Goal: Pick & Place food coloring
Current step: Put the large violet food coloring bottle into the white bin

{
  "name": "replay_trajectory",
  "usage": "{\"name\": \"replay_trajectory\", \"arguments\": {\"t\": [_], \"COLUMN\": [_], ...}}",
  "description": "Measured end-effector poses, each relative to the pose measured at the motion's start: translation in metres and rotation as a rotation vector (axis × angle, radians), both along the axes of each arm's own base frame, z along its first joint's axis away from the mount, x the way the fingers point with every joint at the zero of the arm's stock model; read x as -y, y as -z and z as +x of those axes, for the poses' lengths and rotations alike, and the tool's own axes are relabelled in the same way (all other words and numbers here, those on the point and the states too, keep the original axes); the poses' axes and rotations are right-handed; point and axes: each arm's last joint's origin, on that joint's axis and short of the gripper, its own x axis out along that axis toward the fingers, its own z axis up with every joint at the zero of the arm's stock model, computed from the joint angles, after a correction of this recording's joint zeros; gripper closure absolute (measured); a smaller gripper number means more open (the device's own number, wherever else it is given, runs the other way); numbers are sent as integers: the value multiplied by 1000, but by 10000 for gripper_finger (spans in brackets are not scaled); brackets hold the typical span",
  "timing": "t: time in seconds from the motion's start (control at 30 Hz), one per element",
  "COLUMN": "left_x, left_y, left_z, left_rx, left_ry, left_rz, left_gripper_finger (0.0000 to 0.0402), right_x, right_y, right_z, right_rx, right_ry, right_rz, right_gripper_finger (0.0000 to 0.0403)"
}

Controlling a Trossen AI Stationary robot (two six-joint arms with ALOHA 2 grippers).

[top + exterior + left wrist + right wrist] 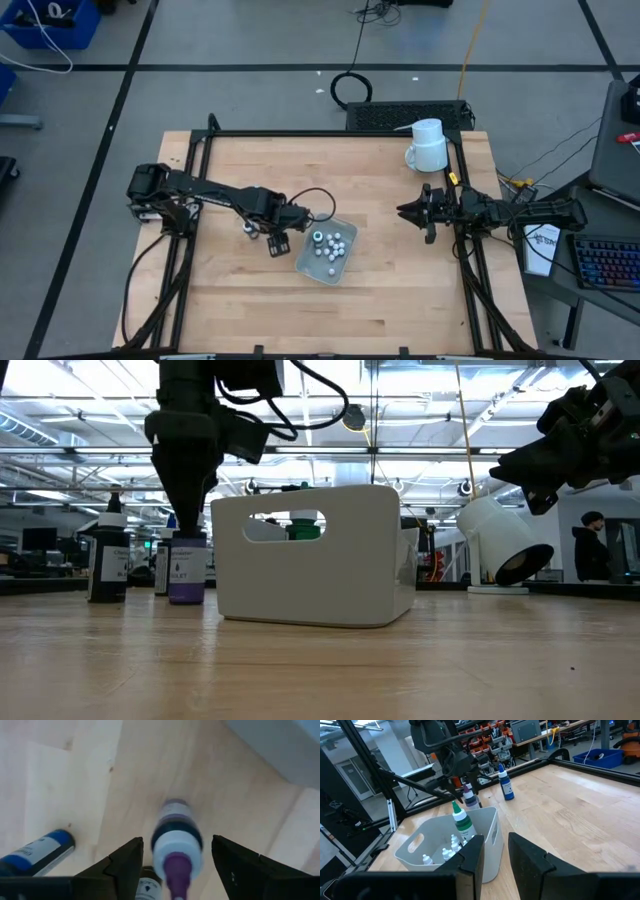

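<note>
The left gripper (278,240) hangs just to the left of the white bin (326,248), over a purple bottle (187,568) that stands upright on the wooden table (400,270). Its fingers (120,867) are apart, one on each side of the bottle's cap, and I cannot tell if they touch it. A blue bottle (507,785) and a dark bottle (108,558) stand near, further left. Inside the bin are a green bottle (462,822) and several small white bottles (335,248). The right gripper (412,212) waits at the right side, near the white mug (429,145), holding nothing, its fingers a little apart.
</note>
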Motion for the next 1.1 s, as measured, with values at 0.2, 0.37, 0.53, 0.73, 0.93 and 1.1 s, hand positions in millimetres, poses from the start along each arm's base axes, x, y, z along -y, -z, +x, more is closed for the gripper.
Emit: {"name": "replay_trajectory", "arguments": {"t": [0.2,0.37,0.53,0.73,0.93,1.1], "left_x": [1,0,0,0,0,0], "left_y": [-2,-2,-2,-2,-4,-4], "left_z": [1,1,1,1,2,1], "left_rx": [7,5,5,5,13,5], "left_ry": [8,8,8,8,8,1], "left_rz": [-10,-11,-10,-9,-8,-10], "left_gripper_finger": [173,172,172,192,279,282], "right_x": [0,0,0,0,0,0], "right_y": [0,0,0,0,0,0], "right_z": [0,0,0,0,0,0], "right_rx": [0,0,0,0,-1,-1], "right_ry": [-1,0,0,0,0,0], "right_rz": [0,0,0,0,0,0], "right_gripper_finger": [325,325,325,325,325,325]}}
